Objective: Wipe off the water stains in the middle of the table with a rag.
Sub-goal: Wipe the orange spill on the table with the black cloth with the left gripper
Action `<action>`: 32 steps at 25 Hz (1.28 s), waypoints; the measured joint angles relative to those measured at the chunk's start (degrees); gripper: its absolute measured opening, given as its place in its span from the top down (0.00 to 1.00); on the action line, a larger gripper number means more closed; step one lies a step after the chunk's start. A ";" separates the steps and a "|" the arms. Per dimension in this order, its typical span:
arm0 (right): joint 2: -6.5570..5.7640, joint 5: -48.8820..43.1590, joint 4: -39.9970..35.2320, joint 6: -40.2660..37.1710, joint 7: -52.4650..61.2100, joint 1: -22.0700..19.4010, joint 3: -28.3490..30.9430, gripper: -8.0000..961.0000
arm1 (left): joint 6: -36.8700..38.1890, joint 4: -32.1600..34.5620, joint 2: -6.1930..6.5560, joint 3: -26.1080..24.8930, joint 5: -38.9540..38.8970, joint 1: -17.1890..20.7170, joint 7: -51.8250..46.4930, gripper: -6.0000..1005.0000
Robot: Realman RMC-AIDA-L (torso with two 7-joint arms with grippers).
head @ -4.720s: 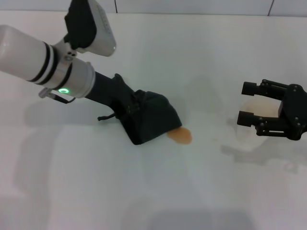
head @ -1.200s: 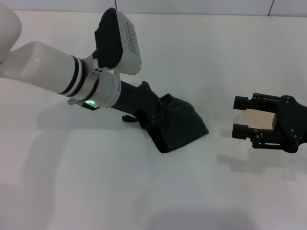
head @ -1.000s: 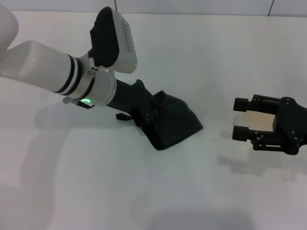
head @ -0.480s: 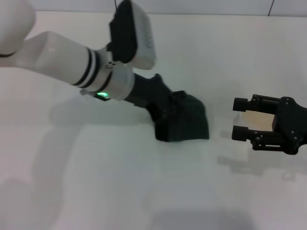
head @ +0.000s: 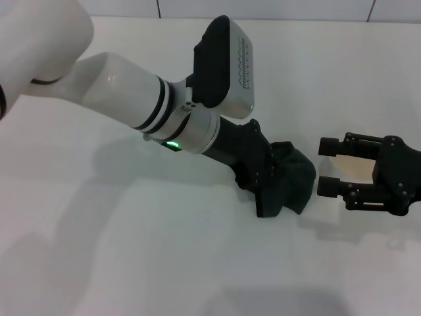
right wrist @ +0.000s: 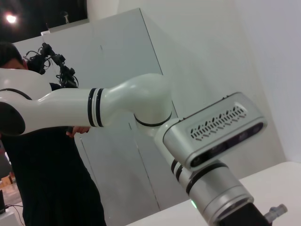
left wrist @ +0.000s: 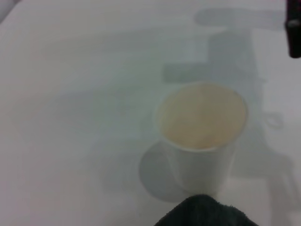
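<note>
The dark rag (head: 289, 186) lies bunched on the white table (head: 131, 263), just right of the middle. My left gripper (head: 271, 176) is shut on it, its black body pressed into the cloth from the left. A corner of the rag (left wrist: 204, 212) also shows in the left wrist view. No water stains show in any view; the spot under the rag is hidden. My right gripper (head: 327, 166) hovers open just right of the rag, a small gap away, its two fingers pointing left.
A white cup (left wrist: 202, 134) of orange-tinted liquid stands just right of the rag, mostly hidden behind my right gripper in the head view. The right wrist view shows my left arm (right wrist: 188, 141) and a person (right wrist: 42, 155) behind it.
My left arm has swept the rag to the right and slightly nearer, up close to the right gripper. The orange patch seen earlier no longer shows. The right gripper has moved slightly nearer.
</note>
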 joint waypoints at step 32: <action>0.01 0.03 -0.78 -0.28 1.30 0.17 0.34 0.22 | -0.28 -0.77 1.87 -13.84 11.42 5.43 -2.71 0.96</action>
